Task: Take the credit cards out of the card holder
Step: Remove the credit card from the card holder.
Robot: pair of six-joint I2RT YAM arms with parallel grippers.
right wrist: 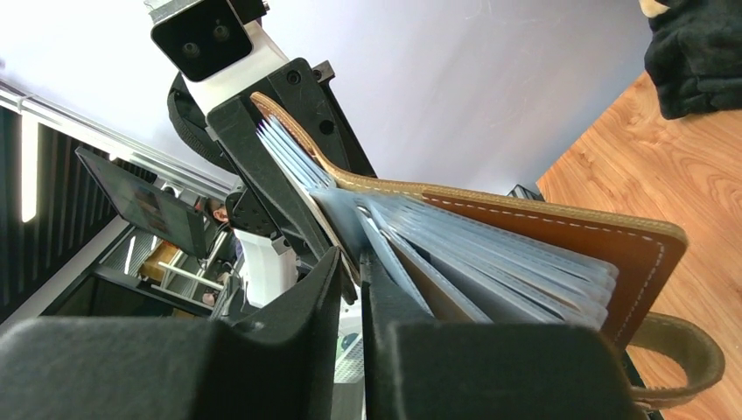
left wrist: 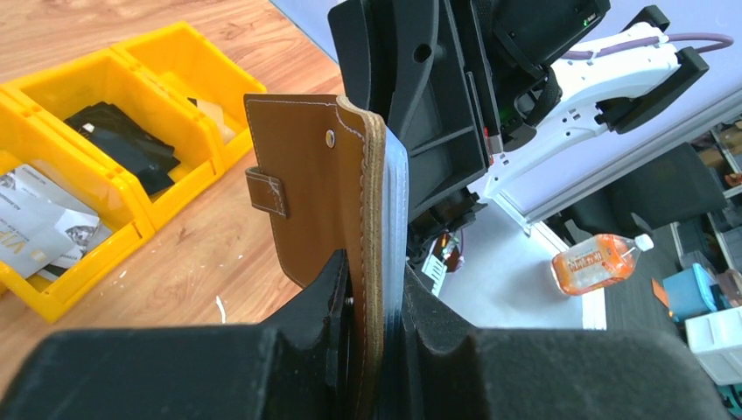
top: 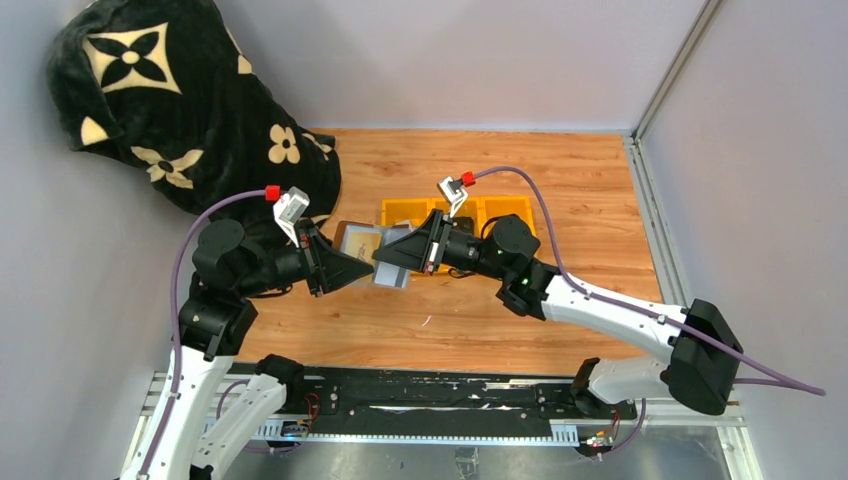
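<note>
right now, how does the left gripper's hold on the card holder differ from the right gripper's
The left gripper clamps the card holder across its brown leather cover and sleeve stack together; the right gripper pinches only a thin inner leaf among the clear sleeves. The left gripper reaches in from the left, the right gripper from the right, facing it. Both are shut on the same holder.

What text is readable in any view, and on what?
"VI": start of a print on the white paper in the yellow tray, left wrist view; the rest is blurred.
Label on the orange bottle: too blurred to read.
On the card holder: no lettering shows.
</note>
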